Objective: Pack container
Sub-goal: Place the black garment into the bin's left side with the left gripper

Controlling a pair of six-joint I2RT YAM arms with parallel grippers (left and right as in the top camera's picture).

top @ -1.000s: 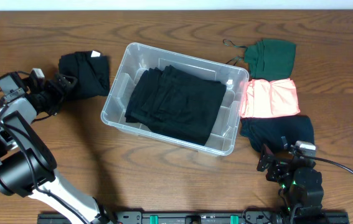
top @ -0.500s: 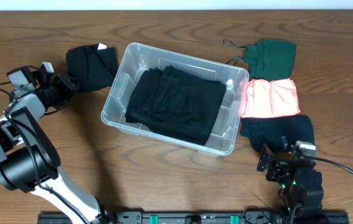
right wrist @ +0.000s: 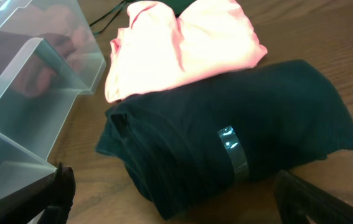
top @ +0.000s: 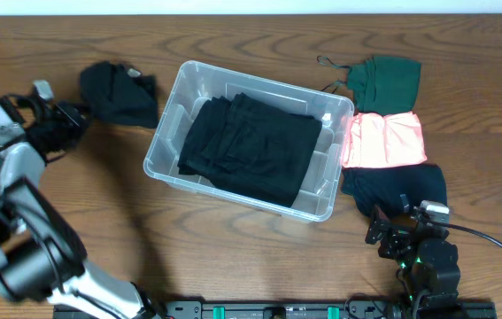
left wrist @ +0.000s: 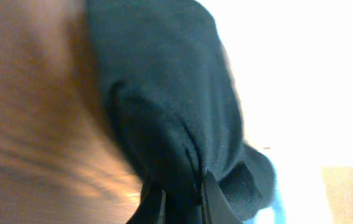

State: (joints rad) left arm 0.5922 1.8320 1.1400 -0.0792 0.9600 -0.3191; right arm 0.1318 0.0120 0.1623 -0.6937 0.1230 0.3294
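our left claw [left wrist: 181, 190] pinches a black garment [top: 118, 93] beside the container [top: 164, 111]; our right claw [right wrist: 182, 208] gapes wide, empty, by a dark folded cloth [right wrist: 238, 137].

I operate at a lab-style robot bench: a wood-grain table [top: 251, 257], my left arm [top: 16, 221] and right arm [top: 428, 266] based at a black rail [top: 233, 311] on the near edge, and a loose cable [top: 481, 232].

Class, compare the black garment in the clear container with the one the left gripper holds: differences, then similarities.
The packed garment lies flat and folded; the held garment is bunched. The packed garment sits inside the container; the held garment is outside it, pinched by the left gripper. Both are black cloth.
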